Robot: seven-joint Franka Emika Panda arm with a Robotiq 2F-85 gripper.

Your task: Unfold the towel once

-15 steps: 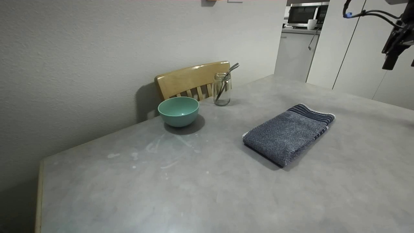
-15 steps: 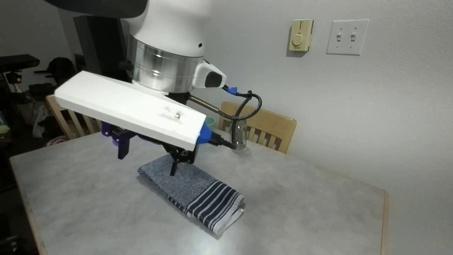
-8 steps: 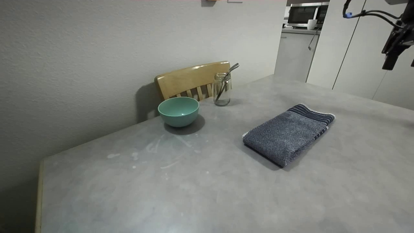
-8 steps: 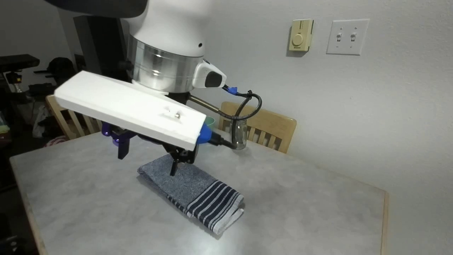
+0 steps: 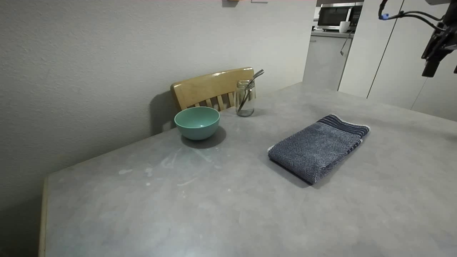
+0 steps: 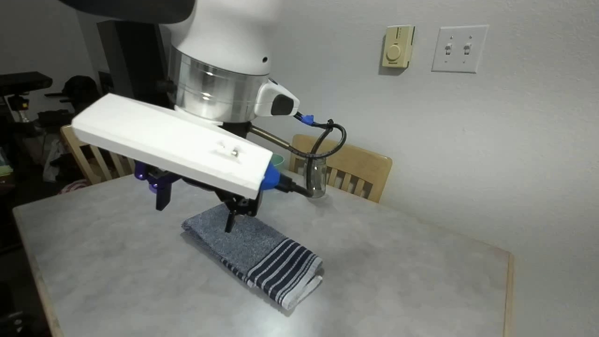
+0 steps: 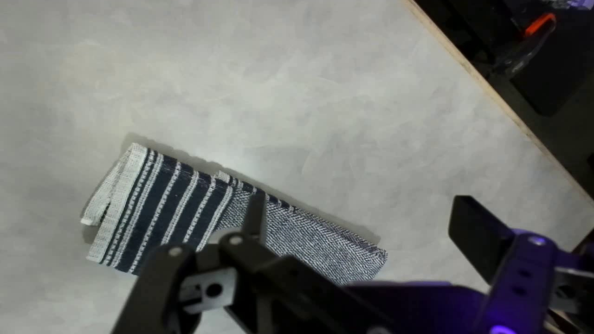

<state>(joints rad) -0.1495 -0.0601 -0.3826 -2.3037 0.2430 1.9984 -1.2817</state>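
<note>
The blue-grey towel (image 5: 317,148) lies folded flat on the table in both exterior views (image 6: 245,243). Its dark and white striped end and white hem show in the wrist view (image 7: 158,208), where layers are visible along the hem and long side. My gripper (image 6: 195,219) hangs above the table over the towel's plain end, apart from it. In the wrist view its fingers (image 7: 359,199) stand wide apart with nothing between them. The gripper hides part of the towel's lower side there. In an exterior view only part of the gripper (image 5: 442,67) shows at the right edge.
A teal bowl (image 5: 197,125) and a glass jar (image 5: 245,101) holding a metal utensil stand near the wall side of the table. A wooden chair (image 5: 214,85) is behind them. The table's edge (image 7: 501,99) crosses the wrist view at the right. A cable (image 6: 337,150) loops from the arm.
</note>
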